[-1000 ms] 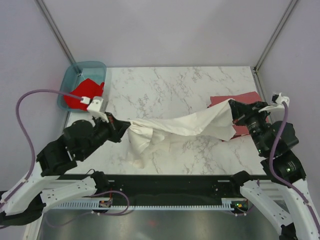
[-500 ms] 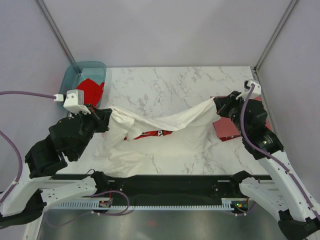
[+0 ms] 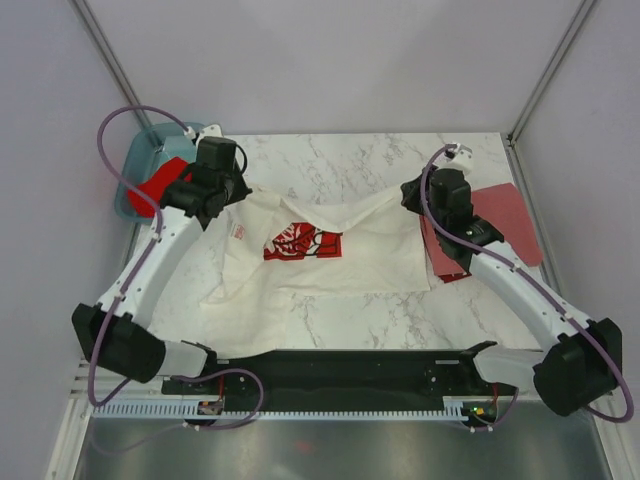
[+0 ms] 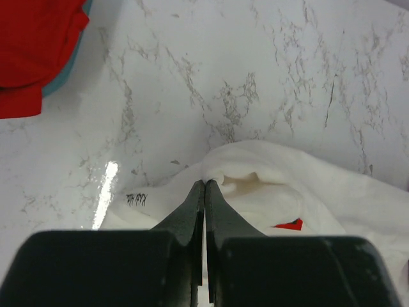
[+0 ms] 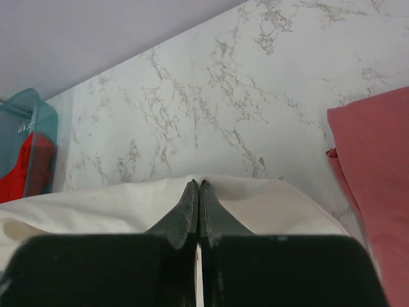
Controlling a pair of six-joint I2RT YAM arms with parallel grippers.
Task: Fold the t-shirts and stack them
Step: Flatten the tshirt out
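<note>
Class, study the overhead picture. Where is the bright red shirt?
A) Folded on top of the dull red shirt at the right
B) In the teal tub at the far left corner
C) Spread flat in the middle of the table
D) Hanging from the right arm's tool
B: the bright red shirt sits in the teal tub at the far left corner; only the white shirt is spread on the table.

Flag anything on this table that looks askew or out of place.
The bright red t-shirt spills over the rim of the teal tub onto the table. The white t-shirt lies print-up but uneven, its left side rumpled, its far edge pinched by the left fingers and right fingers.
</note>
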